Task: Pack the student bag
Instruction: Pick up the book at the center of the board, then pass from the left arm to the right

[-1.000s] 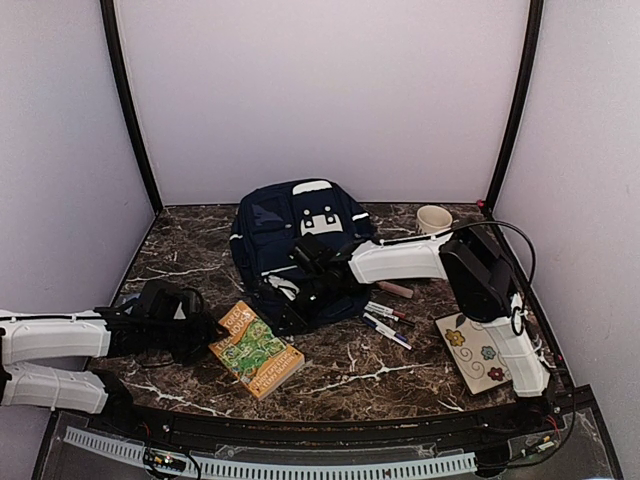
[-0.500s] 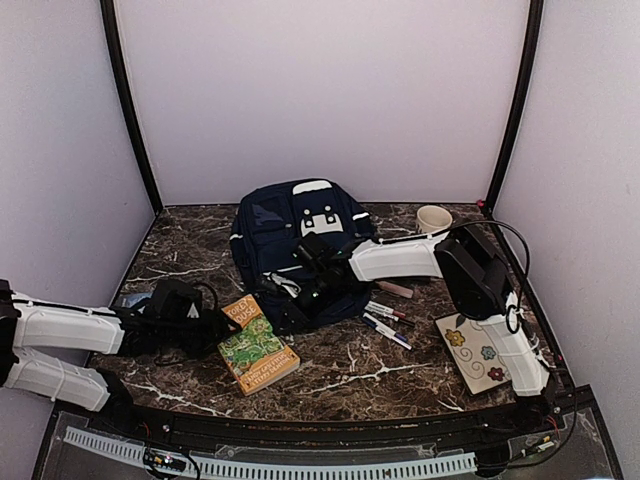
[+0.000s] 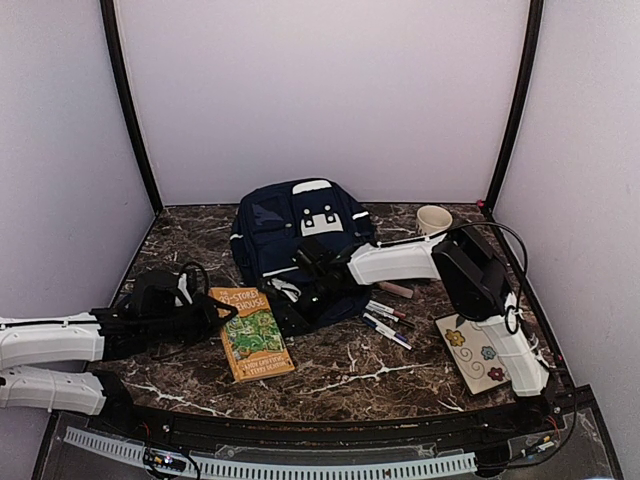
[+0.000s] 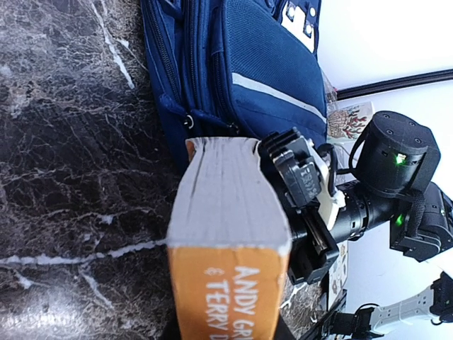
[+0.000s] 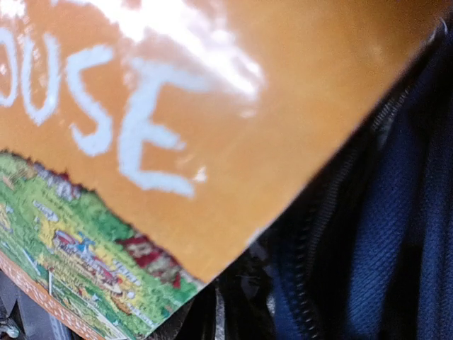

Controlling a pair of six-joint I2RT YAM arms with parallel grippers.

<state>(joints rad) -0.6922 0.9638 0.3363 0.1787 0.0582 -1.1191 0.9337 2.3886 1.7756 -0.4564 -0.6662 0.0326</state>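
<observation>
I am clamping the orange-and-green paperback book (image 3: 252,335) in my left pincer (image 3: 212,312), angling it for the navy fabric backpack (image 3: 290,225) lying just beyond, whose mouth my right pincer (image 3: 303,272), grip indiscernible, is tending.

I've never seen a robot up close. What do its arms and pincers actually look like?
The left arm and right arm are smooth white shells linked by chunky black cylindrical joints. The left gripper and right gripper are black; the right one looks ribbed. Thin black cables loop alongside, and small green lights glow on the right arm's joints.
</observation>
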